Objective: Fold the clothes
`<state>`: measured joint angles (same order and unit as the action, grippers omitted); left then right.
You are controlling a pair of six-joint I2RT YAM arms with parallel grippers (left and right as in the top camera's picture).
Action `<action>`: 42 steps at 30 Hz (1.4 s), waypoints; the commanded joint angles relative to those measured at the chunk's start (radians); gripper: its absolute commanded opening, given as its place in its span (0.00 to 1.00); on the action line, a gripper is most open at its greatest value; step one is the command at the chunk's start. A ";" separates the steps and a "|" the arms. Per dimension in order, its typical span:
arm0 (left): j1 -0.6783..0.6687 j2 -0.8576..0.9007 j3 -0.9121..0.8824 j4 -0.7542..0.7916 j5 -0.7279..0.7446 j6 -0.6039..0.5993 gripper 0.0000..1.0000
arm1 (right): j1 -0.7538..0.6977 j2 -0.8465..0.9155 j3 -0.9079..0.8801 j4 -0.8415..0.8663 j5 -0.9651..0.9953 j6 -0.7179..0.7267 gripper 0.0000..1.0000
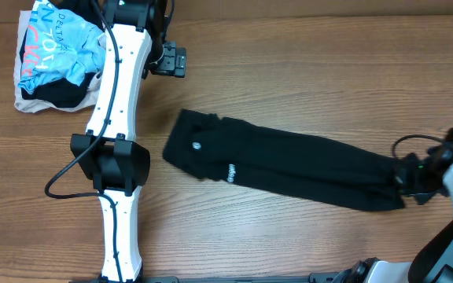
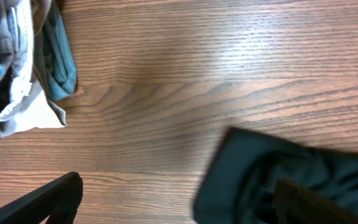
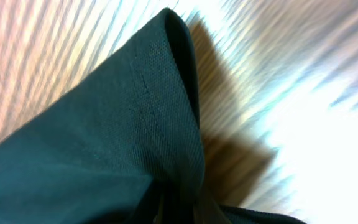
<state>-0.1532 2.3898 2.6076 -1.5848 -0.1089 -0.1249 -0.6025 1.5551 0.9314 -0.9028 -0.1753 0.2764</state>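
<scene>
The clothes are one long black garment lying slantwise across the middle of the table, with a small white logo near its left end. My right gripper is shut on the garment's right end. In the right wrist view the black fabric bunches into a fold between the closed fingers at my right gripper. My left gripper hangs open at the back of the table, clear of the garment. In the left wrist view the garment's left end lies under the right finger of my left gripper.
A pile with a light-blue top and a beige garment sits at the back left corner, seen also as the pile in the left wrist view. The left arm and its cable loop cross the table's left side.
</scene>
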 commanded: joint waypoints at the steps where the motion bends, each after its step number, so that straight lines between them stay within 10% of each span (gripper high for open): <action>1: 0.014 -0.016 0.021 0.001 0.002 -0.014 1.00 | -0.005 -0.001 0.072 -0.034 -0.031 -0.051 0.04; 26: 0.016 -0.016 0.021 0.009 0.002 -0.010 1.00 | 0.766 -0.001 0.156 0.043 -0.106 0.201 0.05; 42: 0.016 -0.014 0.021 0.007 0.039 -0.010 1.00 | 0.909 -0.003 0.190 0.215 -0.395 0.153 0.49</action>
<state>-0.1413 2.3901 2.6076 -1.5784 -0.0975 -0.1249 0.3149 1.5555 1.0706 -0.6777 -0.4862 0.4622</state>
